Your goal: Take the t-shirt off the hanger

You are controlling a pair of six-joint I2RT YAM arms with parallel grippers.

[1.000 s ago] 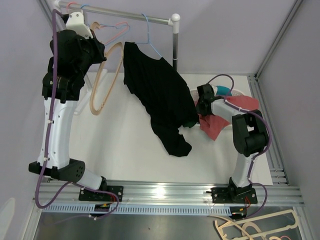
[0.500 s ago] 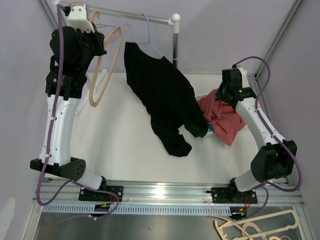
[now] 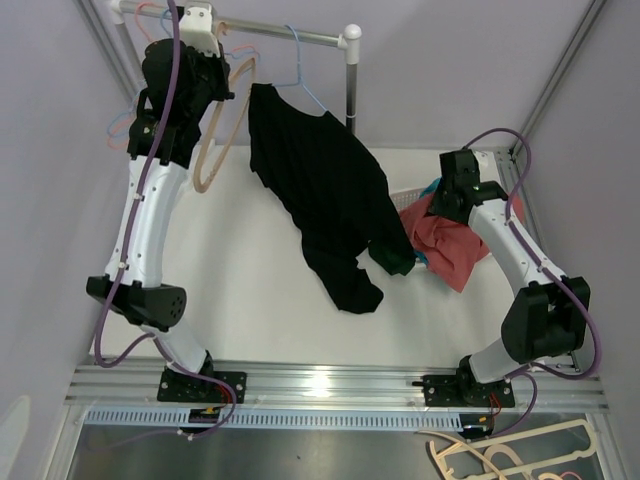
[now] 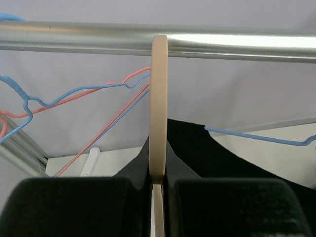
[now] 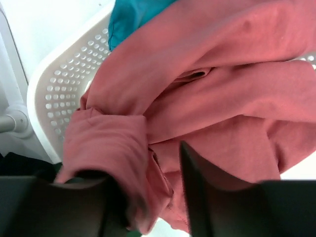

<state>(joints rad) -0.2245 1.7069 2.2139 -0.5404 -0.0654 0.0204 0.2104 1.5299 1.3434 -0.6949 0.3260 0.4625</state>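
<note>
Left claw (image 4: 158,193) gripping hanger (image 4: 158,98), hook in front of rail (image 4: 74,37)

A teal cloth (image 5: 133,17) lies in the white perforated basket (image 5: 64,84), near the rail's upright post (image 3: 350,85)

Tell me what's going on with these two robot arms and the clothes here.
The left gripper is clamped on a beige hanger whose hook is in front of the metal rail. The right gripper, jaws apart, hangs over a red t-shirt heaped in a white perforated basket, with cloth against one finger. A black t-shirt is on a blue wire hanger on the rail, not yet removed.
</note>
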